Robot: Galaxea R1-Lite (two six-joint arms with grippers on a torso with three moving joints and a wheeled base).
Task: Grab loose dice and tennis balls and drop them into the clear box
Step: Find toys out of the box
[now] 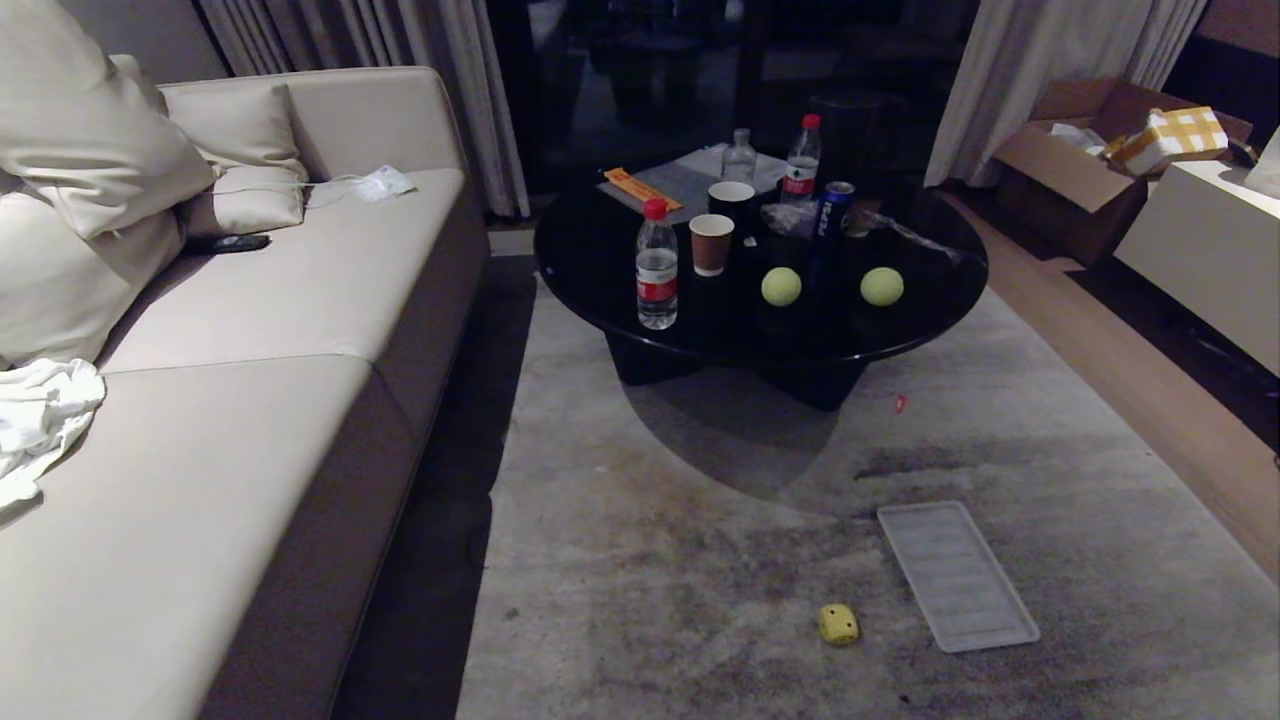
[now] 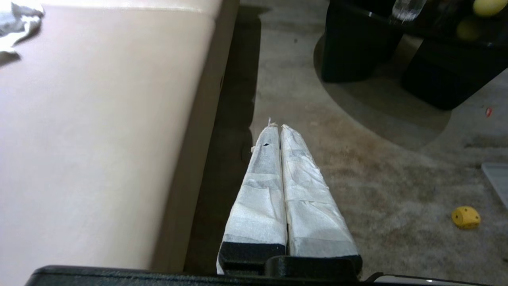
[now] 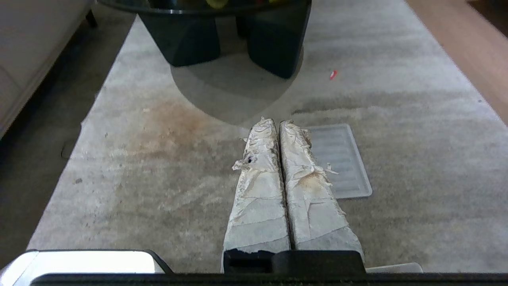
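Head view: yellow die [image 1: 838, 624] on rug at 6 o'clock of the black round table [image 1: 620, 290], just beside ribbed clear lid [image 1: 957, 575]; 2 tennis balls [image 1: 781, 286] on table; clear box not visible; risk: lid mistaken for box, balls rolling off when nudged; left gripper [image 2: 277, 127] and right gripper [image 3: 274, 122] both pressed together, empty, touching nothing.
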